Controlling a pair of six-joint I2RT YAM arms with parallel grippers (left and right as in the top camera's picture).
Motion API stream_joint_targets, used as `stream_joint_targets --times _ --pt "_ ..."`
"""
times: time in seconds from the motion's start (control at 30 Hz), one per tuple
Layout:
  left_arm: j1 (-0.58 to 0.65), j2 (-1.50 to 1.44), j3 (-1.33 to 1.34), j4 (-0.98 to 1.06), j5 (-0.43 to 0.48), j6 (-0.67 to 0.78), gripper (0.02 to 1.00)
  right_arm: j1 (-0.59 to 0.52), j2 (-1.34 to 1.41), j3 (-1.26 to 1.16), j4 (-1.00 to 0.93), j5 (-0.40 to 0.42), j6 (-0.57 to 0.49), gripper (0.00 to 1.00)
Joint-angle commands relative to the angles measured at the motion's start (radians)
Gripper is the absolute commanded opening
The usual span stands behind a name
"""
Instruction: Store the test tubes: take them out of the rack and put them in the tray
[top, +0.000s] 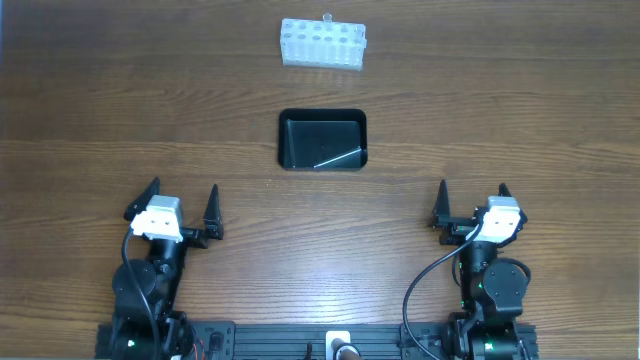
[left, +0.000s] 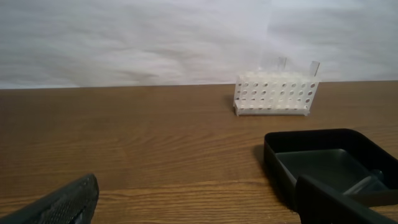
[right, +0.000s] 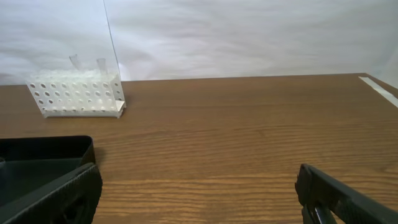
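White perforated rack (top: 322, 44) sits far centre on the wood-grain table (top: 100, 110), with two clear test tubes (left: 281, 63) standing upright in it. The black tray (top: 284, 140) lies nearer, centre, apart from the rack. A loose test tube (top: 338, 158) lies slanted in its near right corner. The left gripper (top: 183, 190) is near left and the right gripper (top: 472, 190) near right. Both are raised, pointing far, fingers spread wide, grasping nothing, well apart from the tray.
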Motion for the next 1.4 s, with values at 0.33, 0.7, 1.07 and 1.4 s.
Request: stream_joint_targets --times 0.33,0.7,1.07,1.4 --pt "0.006 -0.010 -0.005 -0.003 0.008 0.014 1.000 -0.004 -0.002 -0.005 -0.004 0.013 0.006 0.993" --pt "0.006 -0.009 -0.005 -0.003 0.008 0.014 1.000 -0.004 -0.002 -0.005 -0.004 0.013 0.005 0.993" --pt "0.006 -0.009 -0.005 -0.003 0.008 0.014 1.000 -0.004 -0.002 -0.005 -0.002 0.006 0.006 0.993" --pt "0.006 -0.009 -0.005 -0.003 0.009 0.014 1.000 -0.003 0.154 0.032 0.219 0.003 0.024 0.991"
